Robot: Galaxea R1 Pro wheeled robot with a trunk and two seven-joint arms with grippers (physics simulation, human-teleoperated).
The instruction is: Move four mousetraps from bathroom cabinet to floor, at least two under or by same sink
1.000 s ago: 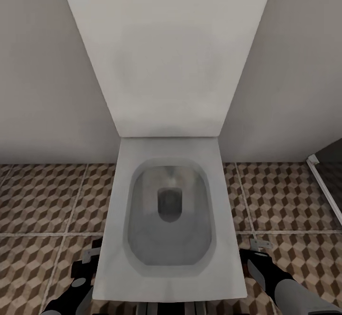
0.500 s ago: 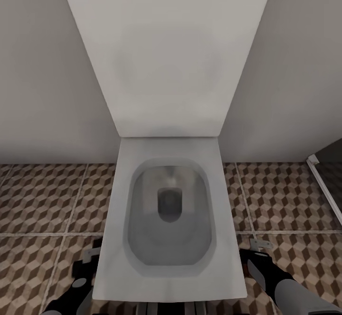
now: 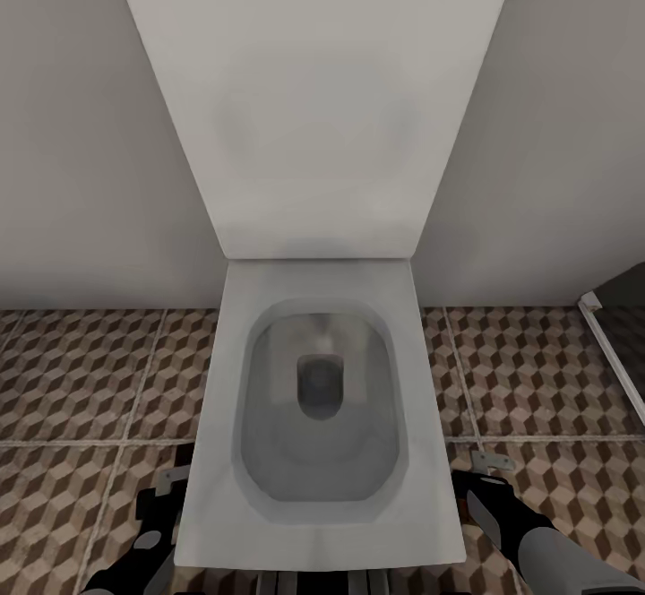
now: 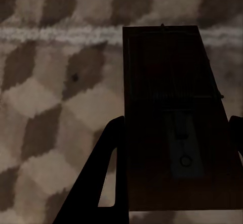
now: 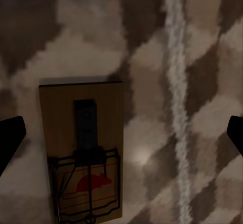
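The left gripper (image 4: pixel 172 158) is closed on a mousetrap (image 4: pixel 169 107), its 2 dark, flat fingers (image 4: pixel 101 183) pressing the long edges of the shadowed wooden board; thin wire parts and a small metal plate with a round eyelet run down the board's middle. Beneath it lies the bathroom floor (image 4: pixel 45 107), printed with brown, beige and white cubes and crossed by a pale grout line.

The right gripper (image 5: pixel 121 138) stands wide open, its 2 black fingertips (image 5: pixel 10 138) well apart and touching nothing. Between them a second mousetrap (image 5: pixel 83 148) lies flat on the tiles, a tan rectangular board with a black bar, a bent wire frame and a red mark at one end, near a pale grout line.

In the head view both grippers, left (image 3: pixel 161 496) and right (image 3: pixel 479 478), hang low over the patterned floor (image 3: pixel 81 371) on either side of a white, square-edged toilet (image 3: pixel 318 398) with a smooth oval bowl and a tall flat cistern panel against the plain grey wall (image 3: pixel 81 129).
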